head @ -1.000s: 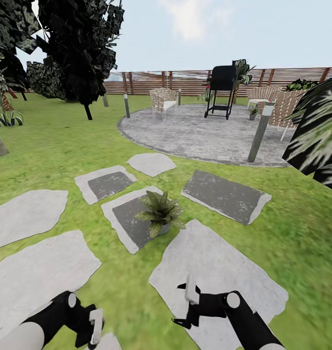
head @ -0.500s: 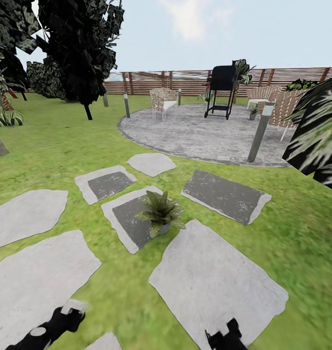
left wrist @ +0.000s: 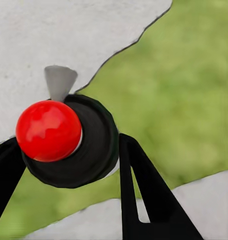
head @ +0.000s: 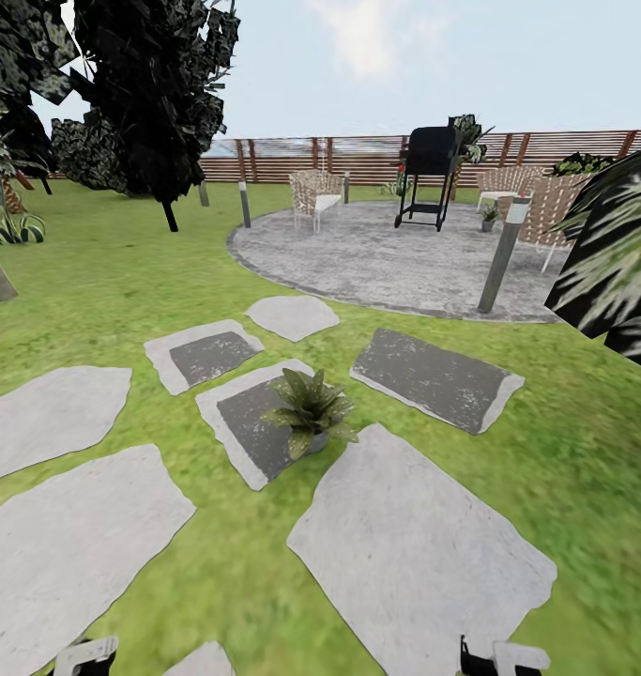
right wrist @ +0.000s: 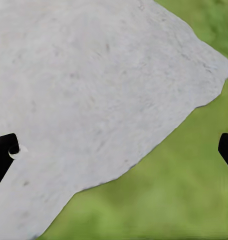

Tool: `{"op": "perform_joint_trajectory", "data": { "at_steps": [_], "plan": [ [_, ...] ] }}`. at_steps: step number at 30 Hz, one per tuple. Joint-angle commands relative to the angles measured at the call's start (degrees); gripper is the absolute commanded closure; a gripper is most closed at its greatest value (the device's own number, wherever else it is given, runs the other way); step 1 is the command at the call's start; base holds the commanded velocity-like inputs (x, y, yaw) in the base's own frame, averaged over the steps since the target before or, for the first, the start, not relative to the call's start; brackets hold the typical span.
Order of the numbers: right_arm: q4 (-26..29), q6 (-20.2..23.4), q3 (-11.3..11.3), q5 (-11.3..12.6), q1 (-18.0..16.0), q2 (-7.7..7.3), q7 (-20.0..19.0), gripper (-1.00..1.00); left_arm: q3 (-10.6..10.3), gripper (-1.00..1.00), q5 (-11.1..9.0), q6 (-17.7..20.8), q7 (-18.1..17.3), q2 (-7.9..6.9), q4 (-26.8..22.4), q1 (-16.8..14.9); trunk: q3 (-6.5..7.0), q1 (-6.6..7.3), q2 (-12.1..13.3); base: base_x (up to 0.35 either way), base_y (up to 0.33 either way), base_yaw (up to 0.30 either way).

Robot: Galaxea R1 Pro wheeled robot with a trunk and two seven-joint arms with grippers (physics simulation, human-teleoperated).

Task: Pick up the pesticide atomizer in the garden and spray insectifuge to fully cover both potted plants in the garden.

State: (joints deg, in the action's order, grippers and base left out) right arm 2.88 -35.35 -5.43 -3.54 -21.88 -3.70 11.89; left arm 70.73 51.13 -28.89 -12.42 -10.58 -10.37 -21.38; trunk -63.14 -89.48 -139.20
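Note:
One potted plant (head: 311, 413), a low rosette of green leaves in a grey pot, stands on a dark-centred stepping stone ahead of me. A second small potted plant (head: 488, 218) sits far off on the round patio near the chairs. The pesticide atomizer is in my left wrist view. My left gripper (head: 85, 652) barely pokes in at the head view's bottom edge; in its wrist view the left gripper (left wrist: 73, 200) is closed on the atomizer, a black finger on each side. My right gripper (head: 508, 659) is low at the bottom edge too; the right gripper (right wrist: 114, 152) is open wide over pale stone.
A round black cap with a red ball (left wrist: 48, 131) is between the left gripper's fingers, above grass beside a stone. Stepping stones (head: 414, 554) cross the lawn. Bollard lamps (head: 501, 253), a black grill (head: 428, 174), wicker chairs (head: 315, 195) and a slatted fence (head: 358, 158) surround the patio. Dark trees (head: 151, 103) stand left.
Both arms have dropped and pulled back until only their tips show at the head view's bottom edge. The garden and the camera have not shifted.

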Motion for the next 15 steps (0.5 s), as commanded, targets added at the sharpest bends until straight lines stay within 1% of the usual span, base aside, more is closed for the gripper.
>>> {"op": "perform_joint_trajectory", "data": {
  "at_steps": [1,4,5,10,15],
  "plan": [
    [-0.02,-0.22,-0.4,-0.1,-0.02,0.05,0.01,-1.0,0.58,1.0,0.07,-0.1,-0.5,0.06,-0.02,-0.01,-0.05,0.01,-0.02,0.0,0.0,0.0],
    [0.02,-0.21,-0.21,0.08,-0.01,0.32,0.0,-1.0,0.63,1.0,0.03,-0.11,-0.5,0.11,0.0,0.02,-0.05,0.01,-0.02,0.0,0.0,0.0],
    [-0.01,-0.2,-0.21,0.15,0.0,0.79,0.09,-1.0,0.64,1.0,0.02,-0.11,-0.5,0.15,0.16,0.02,-0.05,0.01,-0.02,0.0,0.0,0.0],
    [-0.16,-0.03,-0.28,0.2,0.0,1.7,0.12,-1.0,0.64,1.0,0.06,-0.12,-0.5,0.14,2.56,0.02,-0.05,0.01,-0.02,0.0,0.0,0.0],
    [-1.25,0.01,-0.31,0.12,0.09,1.92,0.15,-1.0,0.71,1.0,0.15,-0.11,-0.5,0.1,2.81,0.02,-0.05,0.01,-0.02,0.0,0.0,0.0]
  ]
}}
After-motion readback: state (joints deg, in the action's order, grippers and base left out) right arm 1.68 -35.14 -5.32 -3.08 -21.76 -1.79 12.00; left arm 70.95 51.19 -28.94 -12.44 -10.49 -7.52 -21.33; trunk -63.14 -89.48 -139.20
